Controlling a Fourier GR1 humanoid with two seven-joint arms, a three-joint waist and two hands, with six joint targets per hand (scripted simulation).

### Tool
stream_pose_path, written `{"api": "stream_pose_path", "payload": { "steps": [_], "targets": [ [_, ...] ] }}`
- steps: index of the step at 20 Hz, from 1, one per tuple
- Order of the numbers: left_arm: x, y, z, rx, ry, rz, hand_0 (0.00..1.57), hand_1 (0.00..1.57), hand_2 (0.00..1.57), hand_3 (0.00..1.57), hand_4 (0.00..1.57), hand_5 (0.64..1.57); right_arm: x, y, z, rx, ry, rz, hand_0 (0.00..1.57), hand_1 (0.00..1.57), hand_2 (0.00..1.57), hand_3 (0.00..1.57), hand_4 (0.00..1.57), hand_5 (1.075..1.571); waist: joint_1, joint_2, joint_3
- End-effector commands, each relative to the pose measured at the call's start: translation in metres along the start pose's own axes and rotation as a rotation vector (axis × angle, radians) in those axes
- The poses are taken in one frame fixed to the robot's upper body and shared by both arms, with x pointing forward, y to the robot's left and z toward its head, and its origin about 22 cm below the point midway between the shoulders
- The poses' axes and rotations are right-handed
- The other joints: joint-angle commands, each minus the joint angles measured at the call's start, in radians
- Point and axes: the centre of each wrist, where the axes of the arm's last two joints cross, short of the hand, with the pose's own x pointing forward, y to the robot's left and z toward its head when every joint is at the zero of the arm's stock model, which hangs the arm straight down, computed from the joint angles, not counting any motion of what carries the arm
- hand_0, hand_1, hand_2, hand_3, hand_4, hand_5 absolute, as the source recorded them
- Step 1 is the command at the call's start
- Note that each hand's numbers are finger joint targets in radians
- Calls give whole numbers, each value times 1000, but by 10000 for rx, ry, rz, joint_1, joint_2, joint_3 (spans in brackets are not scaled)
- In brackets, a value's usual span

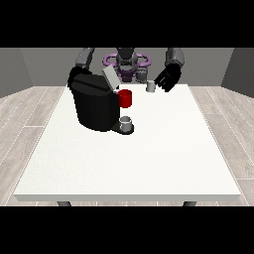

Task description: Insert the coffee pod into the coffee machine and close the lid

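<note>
A black coffee machine stands on the table's left half. Its grey lid is tilted up and open, and a red pod holder shows at its front. A small grey cup sits on the machine's base below. The little grey coffee pod stands near the table's far edge. The hand at the view's right hangs just right of the pod with fingers relaxed and spread, and I cannot tell whether they touch it. The hand at the view's left is mostly hidden behind the machine.
The white table stretches wide towards the camera in front of the machine. The robot's torso stands behind the far edge. Wooden floor surrounds the table.
</note>
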Motion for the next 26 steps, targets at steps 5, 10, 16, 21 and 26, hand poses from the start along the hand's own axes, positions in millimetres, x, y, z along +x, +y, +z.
{"api": "stream_pose_path", "payload": {
  "steps": [5, 10, 16, 21, 26],
  "targets": [
    [26, 67, -16, 1323, -53, -106, 1072, 1072, 1218, 1232, 520, 1571, 18, 16, -3, 827, -835, 15, 0, 0, 0, 0, 504, 1571, -962, 661, -2],
    [44, 110, -18, 1698, -230, 106, 1209, 1209, 1245, 1188, 486, 1571, 31, 9, -14, 643, -1042, 157, 0, 0, 0, 0, 492, 1571, -1024, 1008, 0],
    [78, 95, -37, 1519, -295, -42, 1284, 1284, 1340, 1276, 519, 1571, 46, 40, -15, 545, -1287, -1, 0, 0, 0, 0, 502, 1571, -1289, 964, 2],
    [73, 89, -38, 1915, -495, -161, 1262, 1262, 1297, 1237, 494, 1571, 62, 28, -23, 385, -1434, 37, 0, 0, 0, 0, 483, 1571, -1363, 1421, 1],
    [70, 103, -35, 2043, -422, -252, 1314, 1314, 1328, 1230, 493, 1571, 48, 31, -7, 583, -1875, 102, 0, 0, 0, 0, 519, 1571, -1662, 1547, 2]
  ]
}}
